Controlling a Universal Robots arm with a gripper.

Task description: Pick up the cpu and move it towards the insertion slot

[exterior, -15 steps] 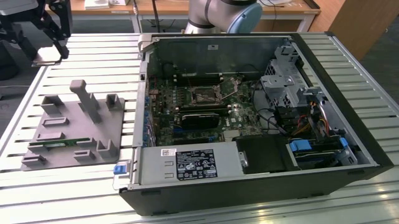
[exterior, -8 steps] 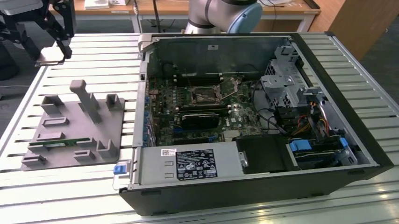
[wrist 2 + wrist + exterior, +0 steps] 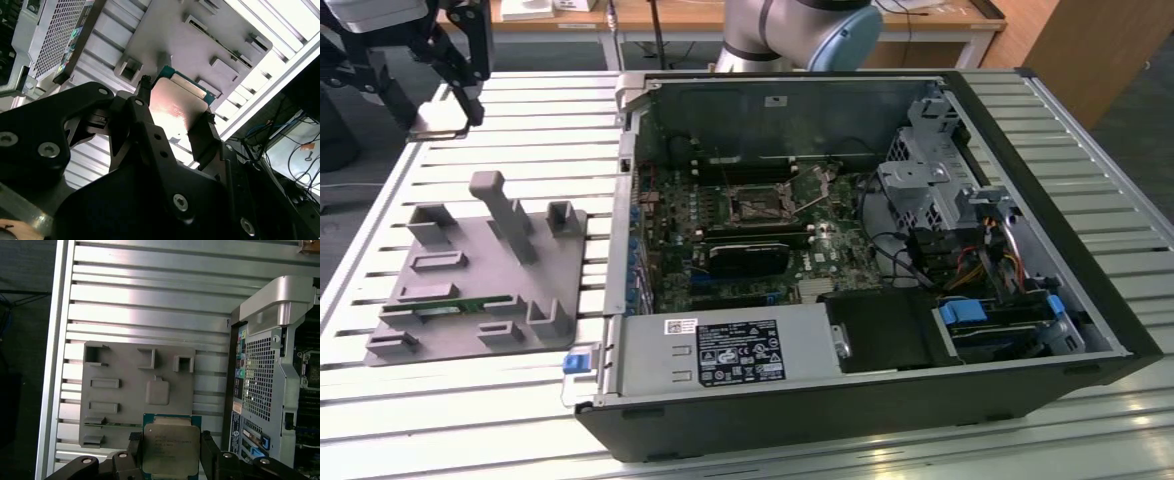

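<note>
My gripper (image 3: 170,454) is shut on the cpu (image 3: 167,447), a flat square chip with a silver-grey face and a green edge, held by two opposite sides between the black fingers (image 3: 207,452). The second wrist view shows the same hold, the cpu (image 3: 177,102) sitting in the gripper (image 3: 175,112) well above the grey tray (image 3: 200,30). In the exterior view the gripper (image 3: 444,100) hangs high at the far left, above the table behind the tray (image 3: 480,270). The insertion slot (image 3: 758,203), a square metal-framed socket, lies on the motherboard inside the open computer case (image 3: 1067,330), well off toward the exterior view's right.
The grey tray (image 3: 135,390) has raised holders and a thin green memory stick (image 3: 447,308) near its front. The case's upright side wall stands between tray and motherboard. Everything rests on a slatted metal table (image 3: 494,400).
</note>
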